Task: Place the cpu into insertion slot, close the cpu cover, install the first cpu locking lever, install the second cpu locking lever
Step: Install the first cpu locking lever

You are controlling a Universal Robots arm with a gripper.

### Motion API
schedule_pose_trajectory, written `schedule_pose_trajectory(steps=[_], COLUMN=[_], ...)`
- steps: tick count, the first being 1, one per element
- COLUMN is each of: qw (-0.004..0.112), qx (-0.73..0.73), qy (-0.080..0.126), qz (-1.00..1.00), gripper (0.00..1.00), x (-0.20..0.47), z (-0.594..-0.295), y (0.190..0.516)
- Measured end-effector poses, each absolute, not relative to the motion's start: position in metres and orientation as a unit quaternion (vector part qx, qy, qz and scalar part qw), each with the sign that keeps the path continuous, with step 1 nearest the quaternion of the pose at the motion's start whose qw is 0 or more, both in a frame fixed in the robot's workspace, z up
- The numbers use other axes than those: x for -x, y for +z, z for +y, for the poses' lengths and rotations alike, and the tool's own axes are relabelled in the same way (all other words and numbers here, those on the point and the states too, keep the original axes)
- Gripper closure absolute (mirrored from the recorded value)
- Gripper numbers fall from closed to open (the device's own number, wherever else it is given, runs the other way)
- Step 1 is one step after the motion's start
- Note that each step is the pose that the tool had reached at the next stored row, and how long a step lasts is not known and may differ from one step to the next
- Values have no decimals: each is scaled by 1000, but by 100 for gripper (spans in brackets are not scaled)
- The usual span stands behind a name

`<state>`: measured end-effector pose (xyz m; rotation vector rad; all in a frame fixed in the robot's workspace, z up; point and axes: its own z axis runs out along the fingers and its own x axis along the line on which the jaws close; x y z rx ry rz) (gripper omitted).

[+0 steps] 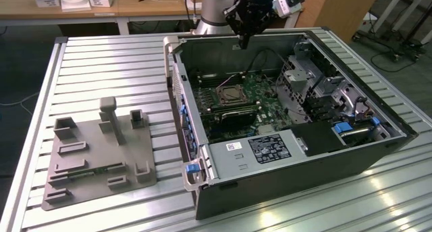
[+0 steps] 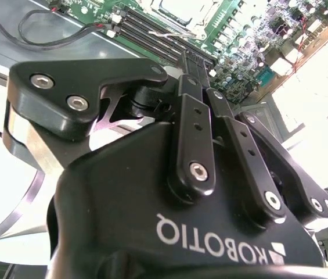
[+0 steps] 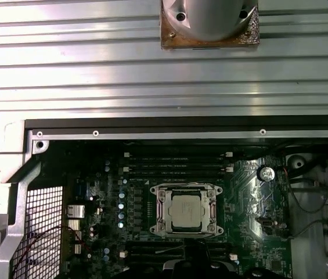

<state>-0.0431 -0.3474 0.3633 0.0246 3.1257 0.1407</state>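
Observation:
The cpu (image 3: 188, 210), a pale silver square, lies in the socket on the green motherboard (image 1: 251, 98) inside the open computer case. The cpu cover (image 3: 162, 210), a thin silvery frame, lies flat around it. In the exterior view the socket (image 1: 231, 95) shows at the middle of the board. My black gripper (image 1: 244, 41) hangs in front of the case's far wall, well above the board around the socket, its fingers pointing down. In the second wrist view the fingers (image 2: 194, 110) run together to their tips, shut with nothing between them, and the socket's edge (image 2: 178, 7) lies beyond.
The case (image 1: 202, 191) lies on its side on a slatted metal table (image 1: 108, 65). A labelled grey box (image 1: 266, 148) and drive cage (image 1: 317, 85) crowd the case. A grey fixture plate (image 1: 94, 156) lies at the exterior view's left. The arm's base (image 3: 210, 20) stands behind the case.

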Motion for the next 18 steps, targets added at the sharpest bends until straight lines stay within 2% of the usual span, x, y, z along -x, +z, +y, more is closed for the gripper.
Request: schedule_pose_trajectory(steps=[10, 18], qw=[6, 6], qx=[-8, -8], qy=[45, 45], qz=[999, 999], gripper=[90, 90], x=[43, 43], z=[-347, -347], y=[363, 349])
